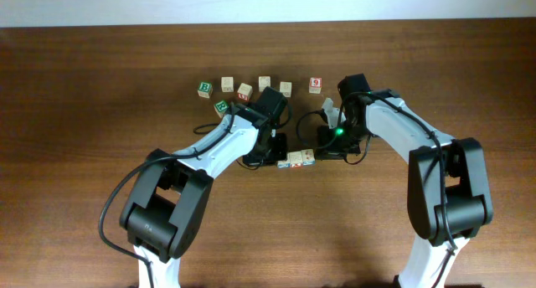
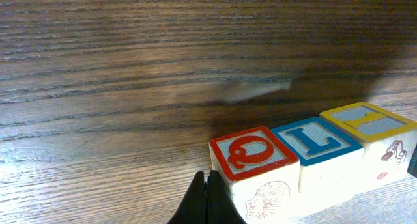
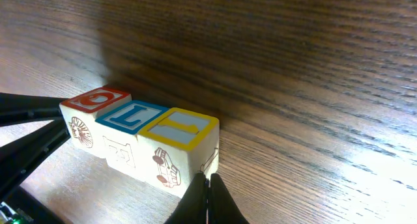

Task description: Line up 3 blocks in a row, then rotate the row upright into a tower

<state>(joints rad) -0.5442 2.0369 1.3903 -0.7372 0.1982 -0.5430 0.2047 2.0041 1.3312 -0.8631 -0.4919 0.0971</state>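
Observation:
Three blocks stand touching in a row on the wooden table: a red Q block [image 2: 254, 165], a blue L block [image 2: 322, 152] and a yellow I block [image 2: 374, 129]. From overhead the row [image 1: 296, 160] lies between my two arms. My left gripper [image 2: 207, 183] is shut and empty, with its tips against the Q block's outer bottom corner. My right gripper [image 3: 208, 182] is also shut and empty, and it touches the near corner of the I block [image 3: 176, 146] at the row's other end. In the right wrist view the Q block [image 3: 91, 116] and the L block [image 3: 127, 129] sit beyond it.
Several loose cubes lie behind the arms: two green cubes [image 1: 204, 89] [image 1: 221, 107], a red 9 cube [image 1: 315, 84] and pale ones [image 1: 244, 91] [image 1: 286, 89]. The table's back edge [image 1: 268, 22] runs along the top. The left arm's dark fingers [image 3: 26, 142] show in the right wrist view.

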